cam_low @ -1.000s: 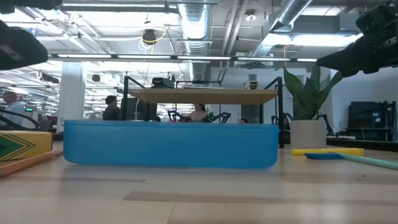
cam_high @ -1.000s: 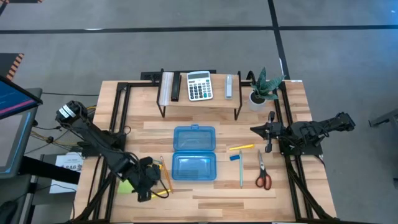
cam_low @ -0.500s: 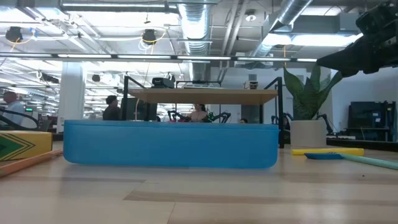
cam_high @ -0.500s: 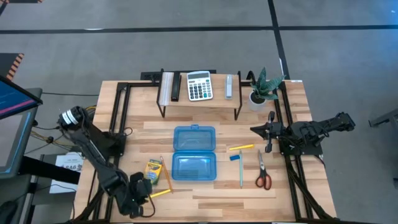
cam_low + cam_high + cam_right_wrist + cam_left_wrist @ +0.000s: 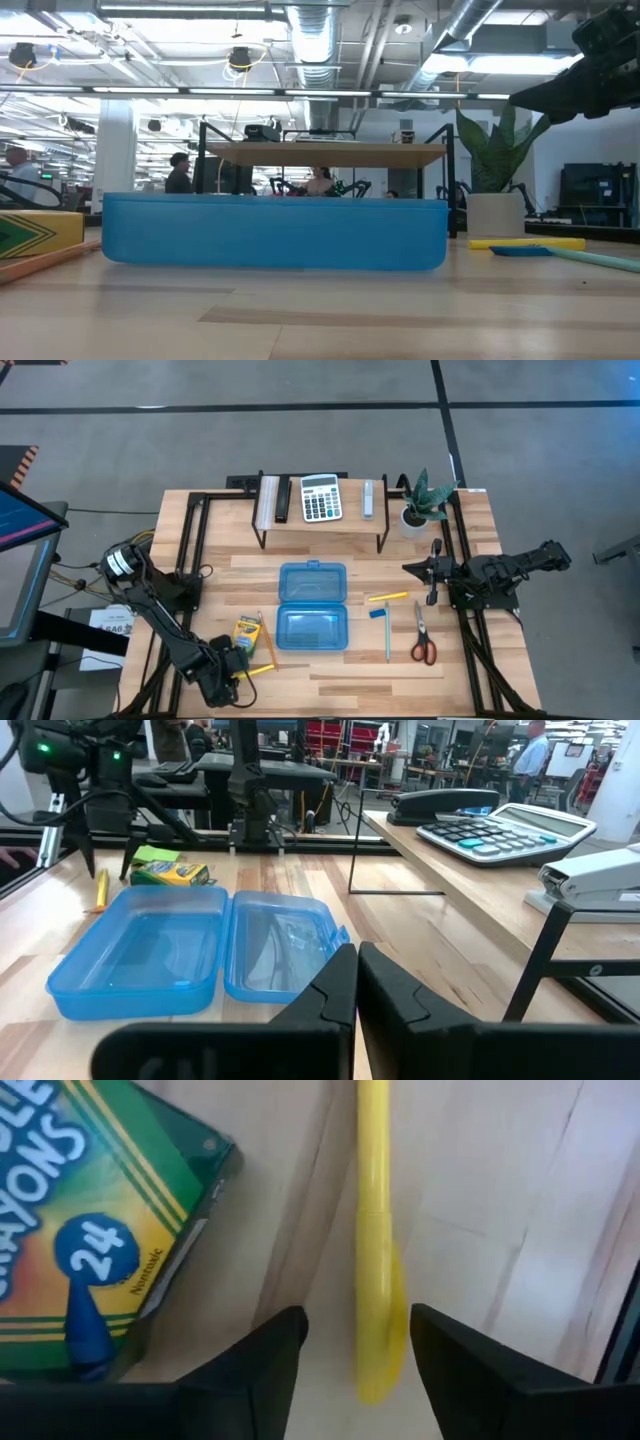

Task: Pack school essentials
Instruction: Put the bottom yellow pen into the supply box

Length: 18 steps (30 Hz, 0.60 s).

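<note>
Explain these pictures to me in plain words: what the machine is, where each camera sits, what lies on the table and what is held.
Two dark robot arms work at a wooden table. One camera looks straight down, one sits at table height, and one rides on each wrist.

On the table lie an open blue case, a crayon box, scissors, a teal pen and a calculator on a small shelf.

The left end effector is near the table's front left corner, open and straddling the end of a yellow pencil, not yet holding it. The right end effector waits shut and empty at the right edge.

bright overhead lighting | soft shadows | left wrist close-up blurred
</note>
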Motion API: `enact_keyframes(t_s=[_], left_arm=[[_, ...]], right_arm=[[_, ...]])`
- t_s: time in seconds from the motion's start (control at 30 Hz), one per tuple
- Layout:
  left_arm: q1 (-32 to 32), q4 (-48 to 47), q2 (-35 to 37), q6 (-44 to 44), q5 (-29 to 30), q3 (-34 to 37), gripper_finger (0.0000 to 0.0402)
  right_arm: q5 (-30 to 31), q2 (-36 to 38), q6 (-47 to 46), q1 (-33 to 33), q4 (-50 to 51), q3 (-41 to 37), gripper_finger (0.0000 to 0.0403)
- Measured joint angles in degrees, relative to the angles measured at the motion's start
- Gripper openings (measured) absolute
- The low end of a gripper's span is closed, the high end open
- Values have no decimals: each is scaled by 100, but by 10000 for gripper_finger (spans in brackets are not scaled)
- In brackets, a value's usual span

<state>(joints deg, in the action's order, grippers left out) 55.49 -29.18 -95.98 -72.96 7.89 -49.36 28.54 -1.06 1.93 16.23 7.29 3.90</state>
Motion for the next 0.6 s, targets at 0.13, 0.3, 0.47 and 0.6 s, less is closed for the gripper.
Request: enact_keyframes(t_s=[0.13, 0.3, 0.47, 0.6], left_arm=[[-40, -57, -131, 23, -140, -9, 158], [-42, -113, -212, 176, -209, -13, 117], [-84, -147, -186, 237, -214, 2, 66], [-131, -147, -180, 338, -269, 2, 29]], right_arm=[[1, 0, 0, 1, 0, 0, 33], [2, -2, 0, 0, 0, -2, 33], [-1, -2, 2, 2, 0, 0, 33], [0, -2, 0, 0, 0, -2, 33]])
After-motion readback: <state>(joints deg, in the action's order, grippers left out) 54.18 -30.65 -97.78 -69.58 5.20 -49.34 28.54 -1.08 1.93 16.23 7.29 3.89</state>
